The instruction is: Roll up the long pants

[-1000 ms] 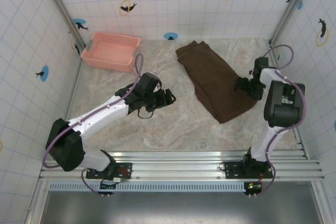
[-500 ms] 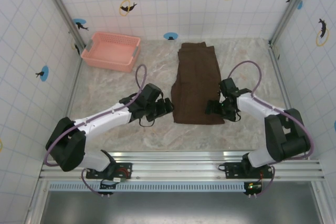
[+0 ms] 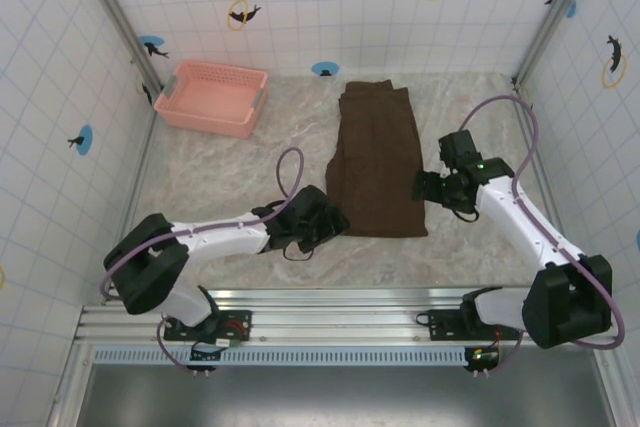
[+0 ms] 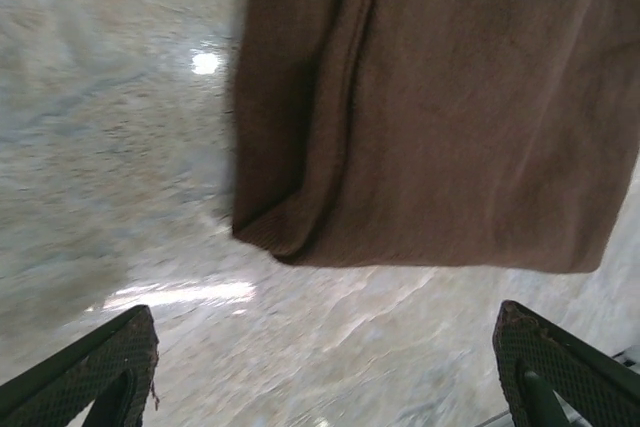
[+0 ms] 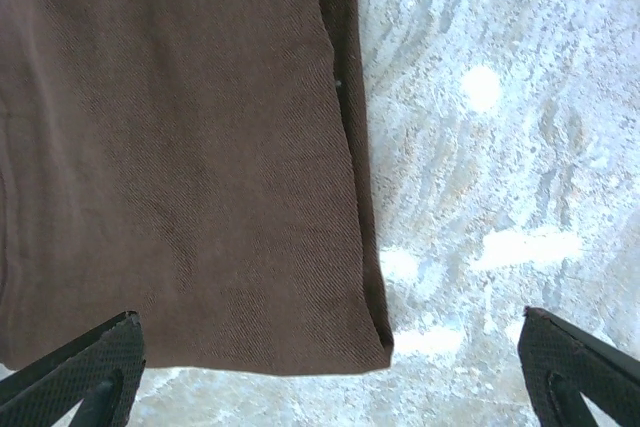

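Note:
The long pants (image 3: 375, 162) lie flat and folded lengthwise in the middle of the table, dark brown, their near hem toward the arms. My left gripper (image 3: 335, 221) sits low at the near left corner of the hem, open. In the left wrist view the pants (image 4: 440, 97) fill the upper right, and bare table lies between the fingers (image 4: 100, 377) of the left gripper (image 4: 330, 387). My right gripper (image 3: 426, 187) hovers open by the right edge. The right wrist view has the pants (image 5: 180, 147) and their near right corner just ahead of the right gripper (image 5: 330, 382).
A pink slatted basket (image 3: 212, 97) stands at the far left of the marble-patterned table (image 3: 220, 172). Tiled walls close in the back and both sides. A metal rail (image 3: 340, 297) runs along the near edge by the arm bases.
The pants swung from a diagonal lie at the right to straight in the middle, and the right gripper then drew off them. The left gripper moved right and nearer, to the hem's left corner.

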`<control>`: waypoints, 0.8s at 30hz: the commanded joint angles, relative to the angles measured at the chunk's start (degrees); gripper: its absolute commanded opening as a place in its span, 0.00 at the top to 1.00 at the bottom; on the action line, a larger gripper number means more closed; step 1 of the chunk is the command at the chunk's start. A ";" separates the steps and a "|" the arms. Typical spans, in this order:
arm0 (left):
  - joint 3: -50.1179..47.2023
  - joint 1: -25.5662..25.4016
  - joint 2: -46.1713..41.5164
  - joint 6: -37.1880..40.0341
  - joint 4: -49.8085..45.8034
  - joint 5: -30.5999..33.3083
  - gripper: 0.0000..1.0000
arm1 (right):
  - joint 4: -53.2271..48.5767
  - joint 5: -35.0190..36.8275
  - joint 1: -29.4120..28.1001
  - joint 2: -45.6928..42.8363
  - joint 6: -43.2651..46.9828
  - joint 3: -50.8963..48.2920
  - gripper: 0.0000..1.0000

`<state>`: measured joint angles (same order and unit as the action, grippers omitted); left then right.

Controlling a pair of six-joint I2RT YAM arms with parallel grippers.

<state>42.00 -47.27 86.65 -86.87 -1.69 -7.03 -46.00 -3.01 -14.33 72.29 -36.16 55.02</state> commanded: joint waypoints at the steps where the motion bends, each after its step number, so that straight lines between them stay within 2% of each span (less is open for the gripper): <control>1: -3.62 -2.61 3.94 -8.95 14.28 5.59 0.14 | -3.16 1.19 0.52 -3.03 1.34 -0.43 0.01; 4: -4.45 -4.51 7.68 -12.49 20.97 7.96 0.17 | -4.54 1.34 1.20 -4.57 2.24 -0.53 0.01; 8: -2.80 -5.73 9.15 -13.44 18.87 10.14 0.25 | -6.41 0.97 2.28 -6.32 3.24 -0.51 0.01; 10: -1.71 -5.82 9.06 -13.00 16.35 11.02 0.34 | -6.52 0.22 2.46 -7.45 3.38 -1.08 0.01; 12: -0.53 -5.82 8.90 -12.35 13.70 12.11 0.52 | -6.54 -0.73 2.47 -8.27 3.63 -1.62 0.01; 15: 1.88 -5.82 8.97 -10.65 9.22 13.11 0.67 | -6.51 -1.54 2.16 -9.32 4.68 -2.74 0.01; 17: 2.76 -5.83 9.19 -9.89 7.56 13.58 0.71 | -6.47 -2.00 1.87 -9.74 5.71 -3.30 0.01; 18: 2.96 -5.82 9.37 -9.74 7.45 13.78 0.76 | -6.54 -2.15 1.67 -9.97 6.07 -3.52 0.01; 19: 3.00 -5.82 9.33 -9.66 7.26 13.88 0.85 | -6.71 -2.39 1.52 -10.17 6.42 -3.65 0.01; 20: 3.07 -5.82 9.33 -9.63 6.84 14.10 0.99 | -6.55 -2.75 1.33 -10.34 6.69 -3.77 0.01; 24: 4.52 -5.84 8.07 -8.70 1.59 15.03 1.00 | -5.11 -5.08 -1.04 -10.69 8.60 -3.89 0.01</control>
<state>44.84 -52.95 95.02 -97.32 6.07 5.19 -51.35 -5.98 -13.45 62.94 -29.98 51.62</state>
